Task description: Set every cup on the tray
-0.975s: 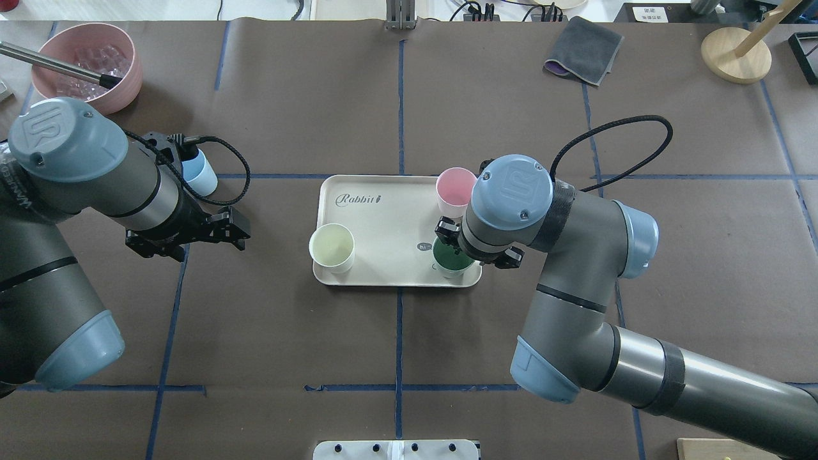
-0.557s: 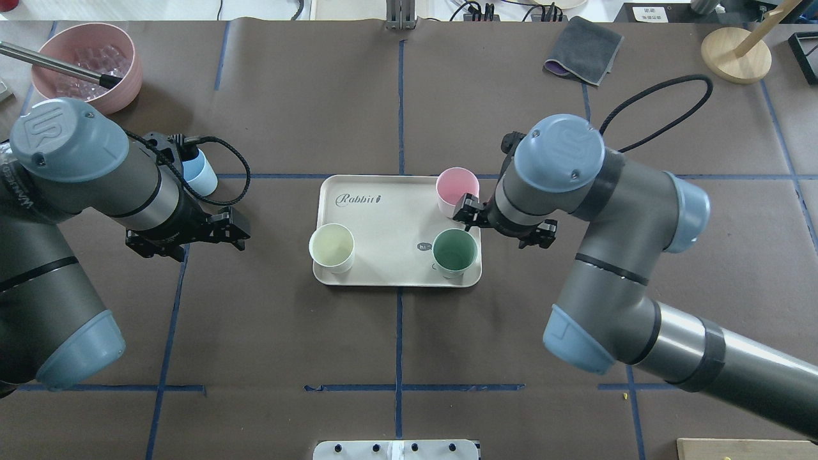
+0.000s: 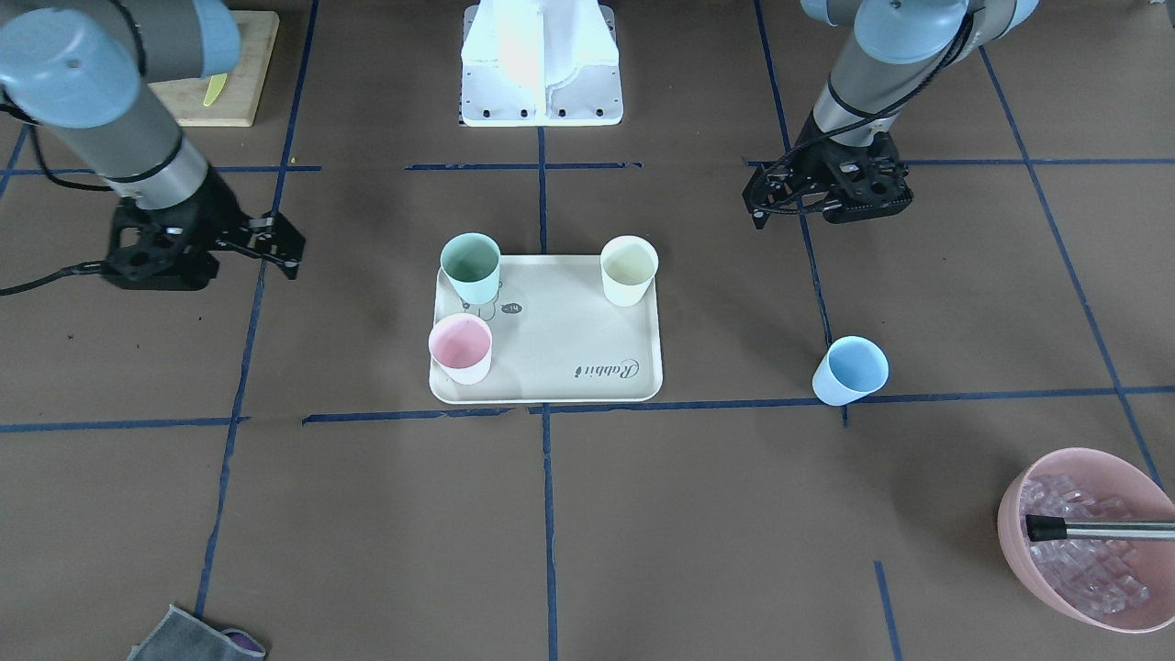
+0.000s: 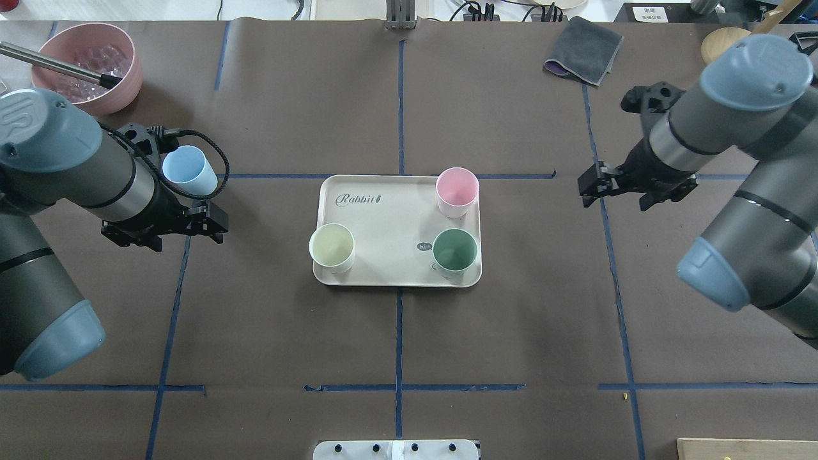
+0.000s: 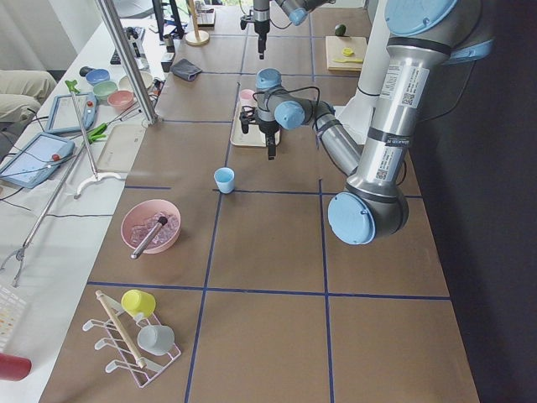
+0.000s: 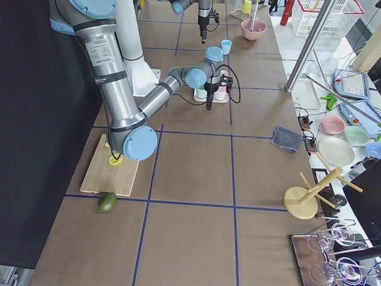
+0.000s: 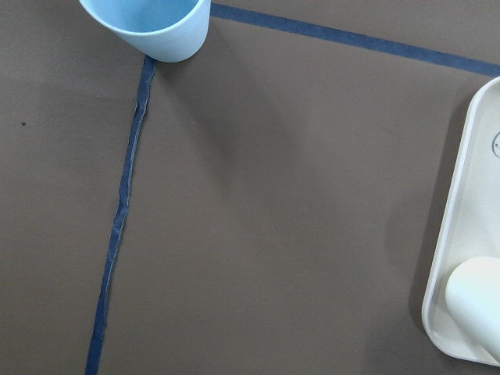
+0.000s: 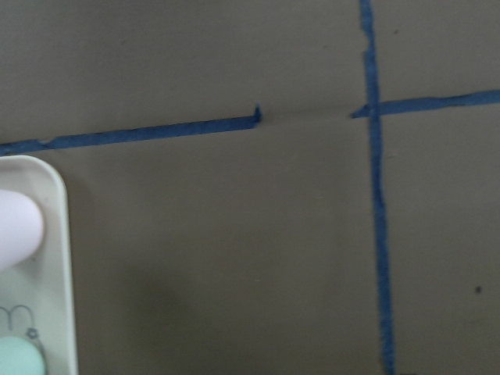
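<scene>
Alignment is needed: the blue cup (image 4: 185,169), upright on the table at ten o'clock from the tray (image 4: 383,217) seen overhead, should be straddled squarely by the spread, empty left claw (image 4: 220,223), the right claw (image 4: 583,190) being likewise spread.

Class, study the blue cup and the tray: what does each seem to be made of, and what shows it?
Blue cup: probably matte plastic; even pastel colour, thin wall, no glare. Tray: likely plastic or melamine, cream, dull; rounded moulded rim, printed script.

Pink cup (image 4: 457,190), green cup (image 4: 454,251), yellow cup (image 4: 331,247) on tray (image 4: 383,217) (blue cup (image 4: 185,169) apart, upright?)
</scene>
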`<control>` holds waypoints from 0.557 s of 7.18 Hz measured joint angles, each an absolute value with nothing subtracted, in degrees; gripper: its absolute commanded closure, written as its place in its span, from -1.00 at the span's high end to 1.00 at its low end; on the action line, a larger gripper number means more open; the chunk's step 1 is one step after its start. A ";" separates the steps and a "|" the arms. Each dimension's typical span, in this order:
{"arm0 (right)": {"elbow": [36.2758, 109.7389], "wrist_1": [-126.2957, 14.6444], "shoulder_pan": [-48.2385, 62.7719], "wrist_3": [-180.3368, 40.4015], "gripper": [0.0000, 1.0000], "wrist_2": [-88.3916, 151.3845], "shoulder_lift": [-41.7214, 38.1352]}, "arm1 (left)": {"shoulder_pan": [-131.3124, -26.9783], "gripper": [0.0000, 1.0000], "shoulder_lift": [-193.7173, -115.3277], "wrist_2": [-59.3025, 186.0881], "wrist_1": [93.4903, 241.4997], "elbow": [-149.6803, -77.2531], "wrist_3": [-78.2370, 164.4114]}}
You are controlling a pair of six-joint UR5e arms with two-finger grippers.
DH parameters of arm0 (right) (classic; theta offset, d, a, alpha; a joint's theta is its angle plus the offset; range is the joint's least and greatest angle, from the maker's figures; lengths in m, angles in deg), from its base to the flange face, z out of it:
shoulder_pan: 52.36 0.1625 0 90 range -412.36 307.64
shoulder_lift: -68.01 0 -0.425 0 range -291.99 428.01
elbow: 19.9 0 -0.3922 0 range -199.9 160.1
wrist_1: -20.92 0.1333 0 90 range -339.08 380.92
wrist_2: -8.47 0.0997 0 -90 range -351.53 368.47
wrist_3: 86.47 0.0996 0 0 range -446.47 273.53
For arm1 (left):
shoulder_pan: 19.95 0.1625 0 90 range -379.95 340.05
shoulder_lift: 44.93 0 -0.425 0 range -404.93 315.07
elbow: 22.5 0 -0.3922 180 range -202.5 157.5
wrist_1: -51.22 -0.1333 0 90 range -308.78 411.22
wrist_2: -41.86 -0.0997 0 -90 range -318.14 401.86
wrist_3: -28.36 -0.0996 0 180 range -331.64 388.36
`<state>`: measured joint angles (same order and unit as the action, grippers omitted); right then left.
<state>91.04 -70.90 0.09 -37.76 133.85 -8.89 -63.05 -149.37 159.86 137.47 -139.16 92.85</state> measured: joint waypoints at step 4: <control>87.52 -71.25 19.69 -78.43 0.99 139.85 -22.27 | -74.40 1.00 -146.02 161.73 138.00 -133.94 74.15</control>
